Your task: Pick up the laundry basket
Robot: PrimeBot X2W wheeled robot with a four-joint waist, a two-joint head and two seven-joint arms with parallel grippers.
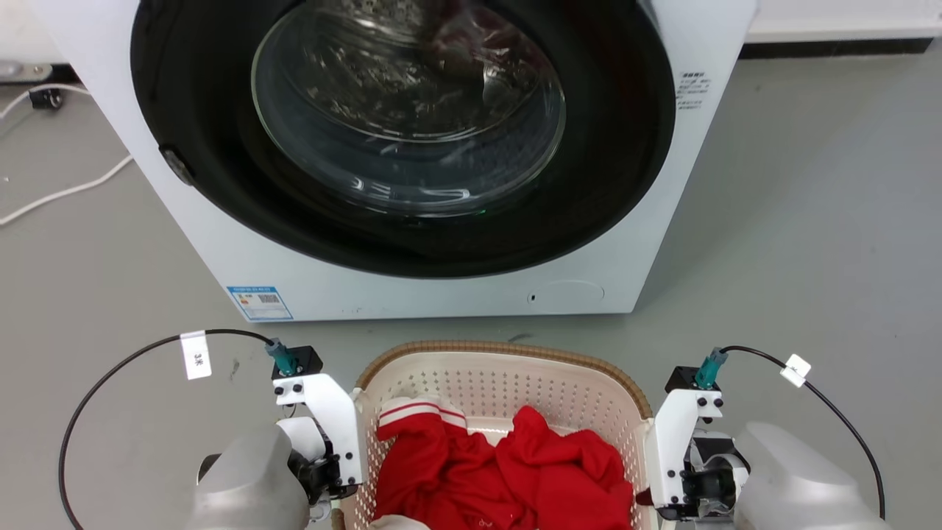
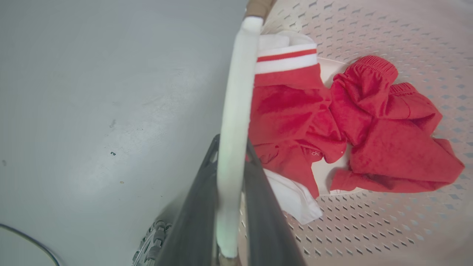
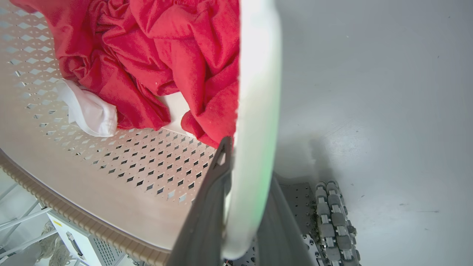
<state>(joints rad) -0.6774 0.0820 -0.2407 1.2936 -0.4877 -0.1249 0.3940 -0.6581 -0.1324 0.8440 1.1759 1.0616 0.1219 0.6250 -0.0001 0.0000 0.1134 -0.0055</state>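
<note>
One front-loading white washing machine [image 1: 221, 243] with a round glass door carries two labels: a blue-bordered sticker [image 1: 260, 302] with a QR code at its lower left corner, and a small printed label [image 1: 692, 90] at its upper right. The writing on both is too small to read. Two white tags hang on the black wrist cables, one on the left [image 1: 196, 355] and one on the right [image 1: 796, 369]; the left bears dark marks I cannot make out.

The single cream-white plastic laundry basket [image 1: 508, 347] is just in front of the machine, over the grey floor [image 1: 795, 258] and between the two arms. It is rounded-rectangular, with diamond-perforated walls and a brown woven-look rim. It holds crumpled red clothing [image 1: 508, 471] with a red-and-white striped cuff, plus a white cloth [image 2: 295, 199].

The left gripper [image 2: 232, 142] pinches the left white side handle [image 2: 236, 111] between its dark fingers — the right gripper [image 3: 249, 159] clamps the right handle [image 3: 258, 92] likewise.
</note>
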